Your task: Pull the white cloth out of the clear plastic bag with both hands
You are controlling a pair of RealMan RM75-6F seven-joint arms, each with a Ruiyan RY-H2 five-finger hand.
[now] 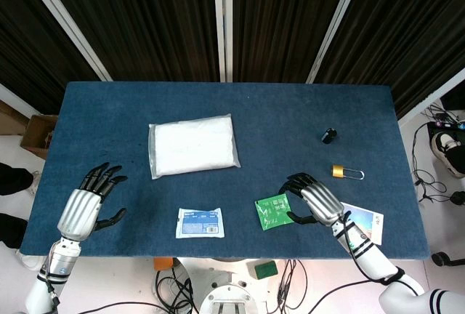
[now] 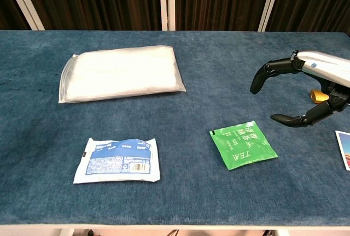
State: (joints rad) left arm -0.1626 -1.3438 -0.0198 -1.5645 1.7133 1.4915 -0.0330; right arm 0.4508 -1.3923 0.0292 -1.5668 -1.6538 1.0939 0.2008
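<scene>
The clear plastic bag (image 1: 193, 145) lies flat near the middle of the blue desk (image 1: 290, 118), with the white cloth (image 2: 123, 73) folded inside and filling nearly all of it. It looks light and soft, a limp pillow-like packet; the film is probably slick, so a flat press on top would likely just slide it. A sensible hold would be one robot hand pinching the bag's edge where a thin margin of film shows beyond the cloth, the other reaching the cloth through the opening. Which side the opening is on cannot be told from either view.

The left robot hand (image 1: 93, 199) sits at about 8 o'clock from the bag, well apart from it, fingers spread and holding nothing. The right robot hand (image 1: 314, 198) sits at about 4 o'clock from the bag, also well apart, fingers curved but separated, empty; its fingertips are just beside the green tea sachet (image 2: 242, 143) without gripping it. A blue and white packet (image 2: 117, 160) lies at 6 o'clock from the bag, between the two hands.
</scene>
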